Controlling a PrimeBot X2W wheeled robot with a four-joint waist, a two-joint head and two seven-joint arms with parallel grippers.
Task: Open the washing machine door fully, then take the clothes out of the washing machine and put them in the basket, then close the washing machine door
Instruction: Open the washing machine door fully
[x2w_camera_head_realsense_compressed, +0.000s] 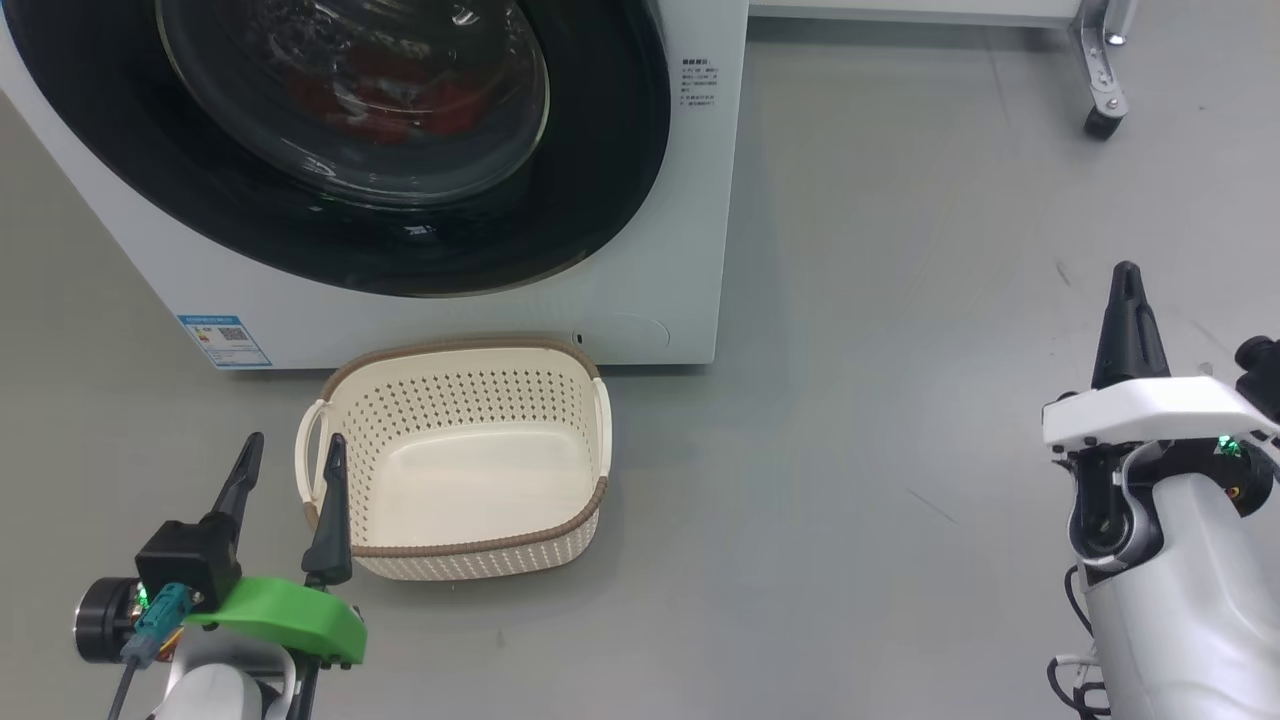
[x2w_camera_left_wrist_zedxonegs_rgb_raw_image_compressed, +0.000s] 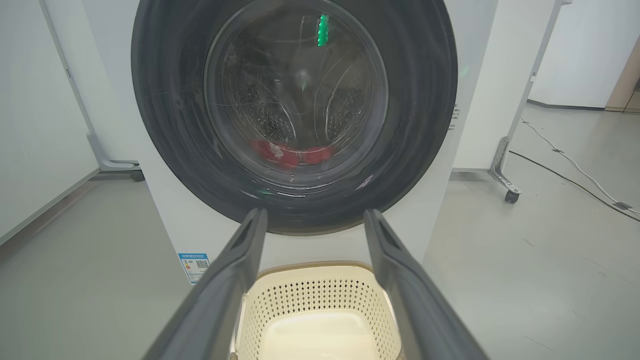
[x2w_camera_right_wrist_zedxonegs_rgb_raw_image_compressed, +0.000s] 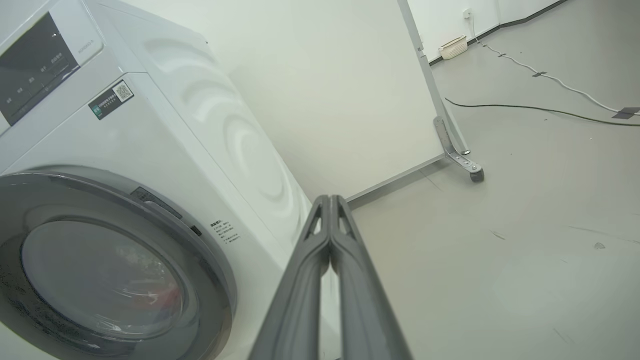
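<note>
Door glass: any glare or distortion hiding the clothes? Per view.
Head view: white glare streaks the washing machine door; the clothes read as a dim red smear. Left wrist view: a green reflection near the glass top, red clearer. Right wrist view: wide-angle tilt on the washing machine, glass hazy.

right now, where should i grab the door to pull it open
Likely the dark recess in the door's upper right rim, coming from the right. The door sits shut and flush, and its glass bulges smooth, so that notch looks like the only finger hold.
</note>
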